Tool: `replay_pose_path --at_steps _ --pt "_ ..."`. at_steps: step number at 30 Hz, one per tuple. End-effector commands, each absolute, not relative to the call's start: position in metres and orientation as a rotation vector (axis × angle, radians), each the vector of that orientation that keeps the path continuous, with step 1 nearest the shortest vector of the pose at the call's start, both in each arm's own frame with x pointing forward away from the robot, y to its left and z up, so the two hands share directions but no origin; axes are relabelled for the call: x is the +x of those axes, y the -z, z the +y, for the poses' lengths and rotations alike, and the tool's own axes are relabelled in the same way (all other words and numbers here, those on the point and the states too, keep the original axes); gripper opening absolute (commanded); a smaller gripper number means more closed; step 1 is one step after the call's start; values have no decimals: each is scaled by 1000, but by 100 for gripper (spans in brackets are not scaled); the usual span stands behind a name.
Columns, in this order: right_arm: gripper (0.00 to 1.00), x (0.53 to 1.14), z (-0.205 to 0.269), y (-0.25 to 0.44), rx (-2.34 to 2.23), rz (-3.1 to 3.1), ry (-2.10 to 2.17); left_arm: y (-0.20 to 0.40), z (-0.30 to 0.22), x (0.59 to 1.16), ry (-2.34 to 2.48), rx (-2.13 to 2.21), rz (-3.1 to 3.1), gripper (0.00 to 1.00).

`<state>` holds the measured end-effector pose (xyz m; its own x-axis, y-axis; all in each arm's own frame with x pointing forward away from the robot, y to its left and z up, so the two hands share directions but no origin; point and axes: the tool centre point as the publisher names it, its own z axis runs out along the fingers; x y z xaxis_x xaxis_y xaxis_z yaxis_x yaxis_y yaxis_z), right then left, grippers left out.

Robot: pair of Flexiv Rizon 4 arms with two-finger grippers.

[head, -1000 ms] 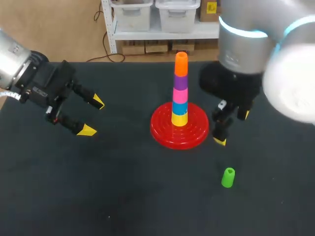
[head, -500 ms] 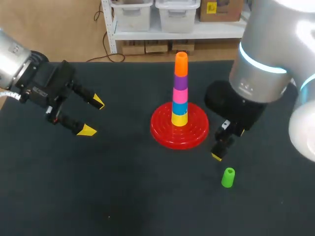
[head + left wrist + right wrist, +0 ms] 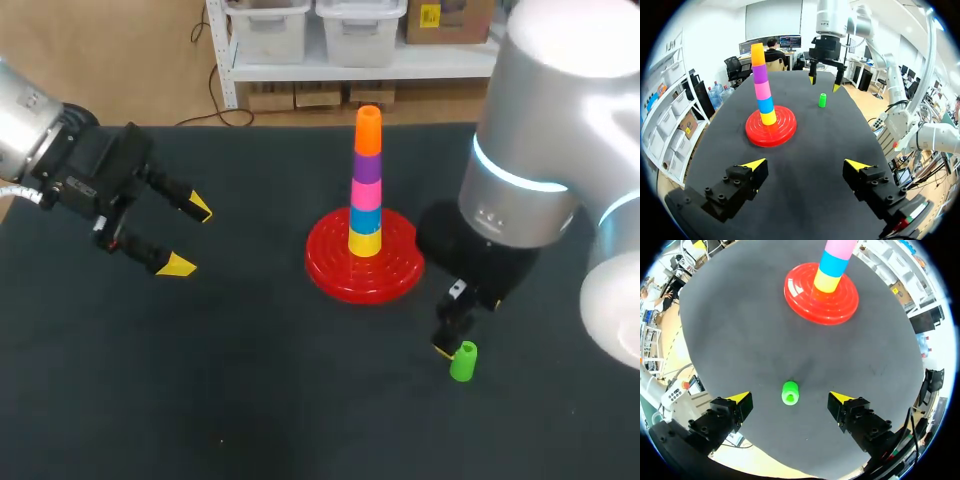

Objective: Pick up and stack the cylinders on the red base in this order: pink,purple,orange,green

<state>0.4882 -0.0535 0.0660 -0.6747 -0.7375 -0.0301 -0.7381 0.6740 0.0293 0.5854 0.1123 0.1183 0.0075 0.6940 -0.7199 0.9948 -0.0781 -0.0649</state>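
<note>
The green cylinder (image 3: pixel 463 361) is standing upright on the table (image 3: pixel 250 400) at the lower right of the head view, apart from the red base (image 3: pixel 330 272). The right gripper (image 3: pixel 823 84) is hanging over it, fingers spread wide, with the cylinder showing between them and neither finger touching it. Yellow, blue, pink, purple and orange cylinders are sitting stacked on the base at the centre. At the left, the left gripper (image 3: pixel 189 237) is hovering spread and holding nothing, well apart from the base.
</note>
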Motion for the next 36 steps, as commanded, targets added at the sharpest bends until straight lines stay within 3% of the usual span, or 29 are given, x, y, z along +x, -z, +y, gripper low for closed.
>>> replay_pose_path --at_steps 1,36 --pt "100 492 -51 -52 -1255 2878 -40 -117 114 584 839 1817 1724 100" --pt "100 500 -64 -11 -1209 2961 -24 -117 114 584 839 1817 1724 100"
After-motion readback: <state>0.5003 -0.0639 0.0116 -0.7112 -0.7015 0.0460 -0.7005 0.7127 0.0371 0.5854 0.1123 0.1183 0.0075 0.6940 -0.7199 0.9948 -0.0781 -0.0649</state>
